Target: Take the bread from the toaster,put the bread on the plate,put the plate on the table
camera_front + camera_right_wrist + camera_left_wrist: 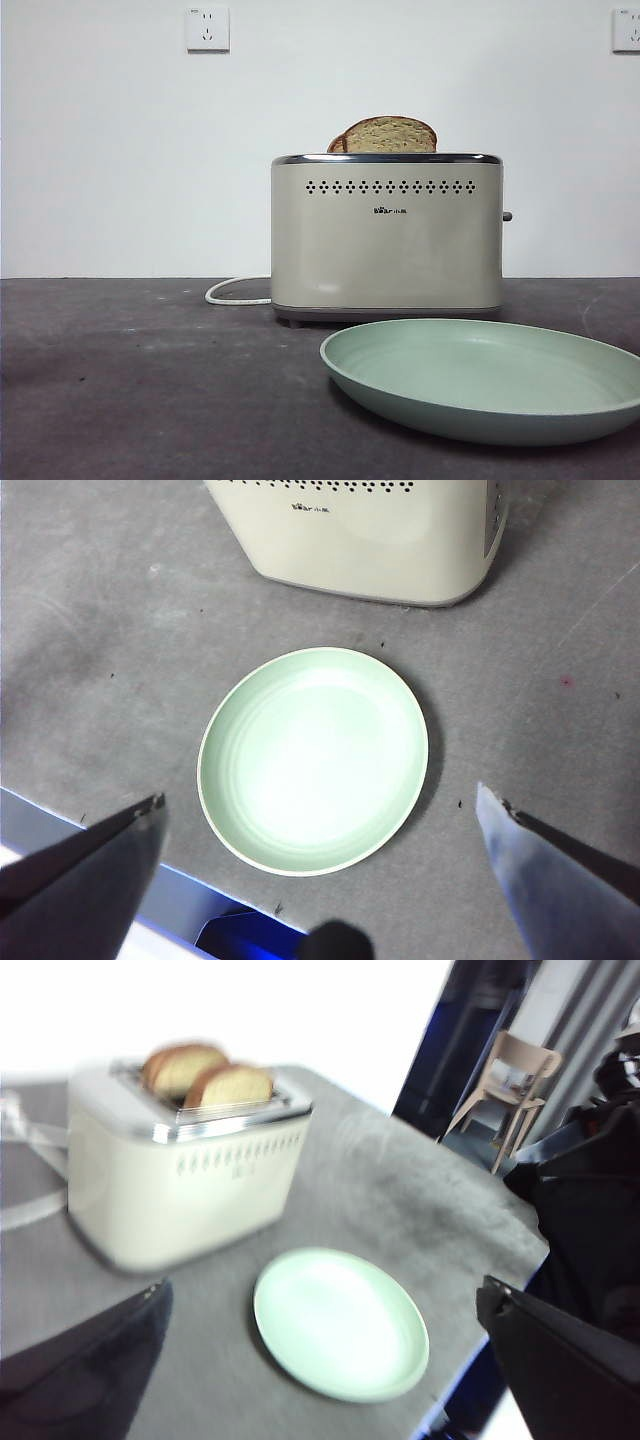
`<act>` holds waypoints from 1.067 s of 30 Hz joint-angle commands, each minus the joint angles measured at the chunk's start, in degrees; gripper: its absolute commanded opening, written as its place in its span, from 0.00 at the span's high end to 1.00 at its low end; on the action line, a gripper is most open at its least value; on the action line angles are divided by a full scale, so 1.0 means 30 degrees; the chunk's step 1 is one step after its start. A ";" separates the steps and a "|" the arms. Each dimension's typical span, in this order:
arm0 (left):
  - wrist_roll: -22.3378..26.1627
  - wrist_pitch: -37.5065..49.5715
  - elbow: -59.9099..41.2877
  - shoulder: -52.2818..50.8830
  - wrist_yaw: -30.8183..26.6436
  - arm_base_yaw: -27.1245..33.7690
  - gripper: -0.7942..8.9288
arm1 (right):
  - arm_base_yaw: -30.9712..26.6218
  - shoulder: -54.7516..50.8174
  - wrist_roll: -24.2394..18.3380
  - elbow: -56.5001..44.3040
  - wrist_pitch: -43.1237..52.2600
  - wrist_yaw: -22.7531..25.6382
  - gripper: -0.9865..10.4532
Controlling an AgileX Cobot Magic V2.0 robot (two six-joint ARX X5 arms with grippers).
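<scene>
The left gripper hangs above the dark grey matte table with its black jaws spread wide and nothing between them. The right gripper is likewise wide open and empty, high over the shallow round mint-green plate. That plate lies flat on the table just in front of the boxy cream toaster. The light tan speckled bread slice stands upright in the toaster's near slot, a darker-crusted slice behind it.
</scene>
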 commanded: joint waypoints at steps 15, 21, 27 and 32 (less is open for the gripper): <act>0.3810 0.8335 0.3949 1.1876 -0.2856 -0.4284 0.37 | 0.0036 0.0656 0.0058 0.0007 0.0197 -0.0022 0.32; 0.5632 0.8357 0.7723 1.6546 -0.3548 -0.5595 0.37 | 0.0036 0.1056 0.0044 0.0007 0.0204 -0.0022 0.32; 0.7526 0.8648 1.0448 2.0356 -0.4809 -0.7053 0.37 | 0.0036 0.1421 0.0000 0.0007 0.0204 -0.0022 0.32; 0.8517 0.9712 1.1635 2.2695 -0.5727 -0.7941 0.37 | 0.0036 0.1647 0.0000 0.0007 0.0211 -0.0015 0.32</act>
